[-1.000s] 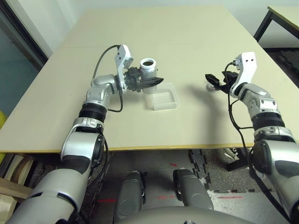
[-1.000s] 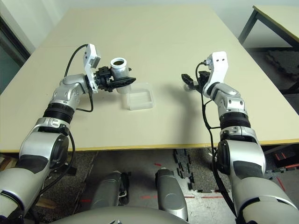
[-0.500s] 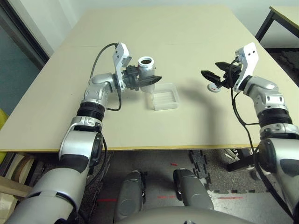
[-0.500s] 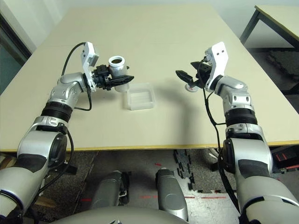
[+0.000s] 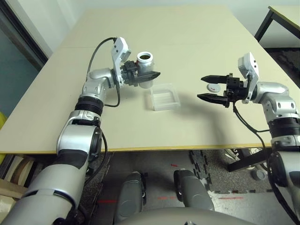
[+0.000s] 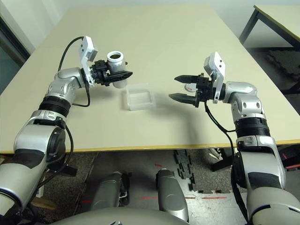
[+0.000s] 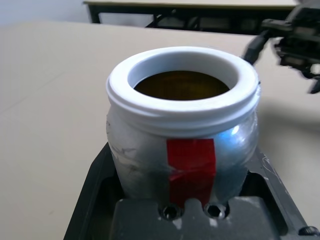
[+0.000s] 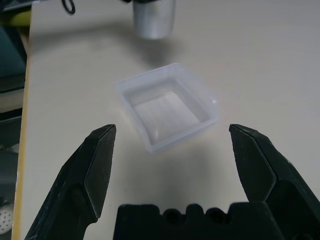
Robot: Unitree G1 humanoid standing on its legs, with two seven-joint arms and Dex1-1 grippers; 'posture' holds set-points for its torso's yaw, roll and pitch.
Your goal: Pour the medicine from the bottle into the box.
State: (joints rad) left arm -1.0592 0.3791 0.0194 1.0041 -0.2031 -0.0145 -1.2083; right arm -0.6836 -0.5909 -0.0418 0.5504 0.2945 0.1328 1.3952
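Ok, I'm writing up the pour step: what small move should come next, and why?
Probably carry the bottle sideways until it hangs above the box. The left end effector holds it upright and uncapped, but beside the box, not over it, so tipping now would likely spill onto the table.

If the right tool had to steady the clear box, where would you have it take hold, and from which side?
I'd grip one thin upright wall of the box, probably the one facing the open right tool, one finger inside and one outside. The box is shallow and lies flat, open side up, so a low approach from the robot's right suits; the bottle occupies the left.
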